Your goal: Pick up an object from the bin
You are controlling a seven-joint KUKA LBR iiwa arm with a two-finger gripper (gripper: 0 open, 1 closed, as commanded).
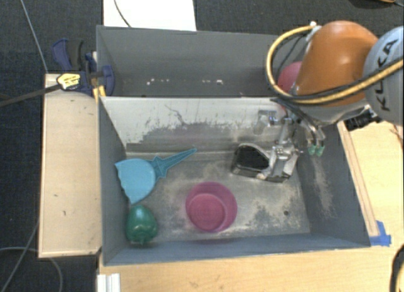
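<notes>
Camera view looks down into the grey bin (331,212), where a pink cup (211,207) stands upright on the floor. Up and to the right of the cup lies a black, glossy, flattish thing (248,158). The jaws are lowered at its right end, touching or just beside it; whether they are spread or pressed together cannot be told. Left of the cup lie a blue scoop (140,177) and a green pepper-shaped toy (139,224).

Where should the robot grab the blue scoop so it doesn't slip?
Probably its thin handle, coming straight down from above. The blue scoop lies flat, handle sticking out clear of other things; its wide end looks too broad for the pincer.
</notes>
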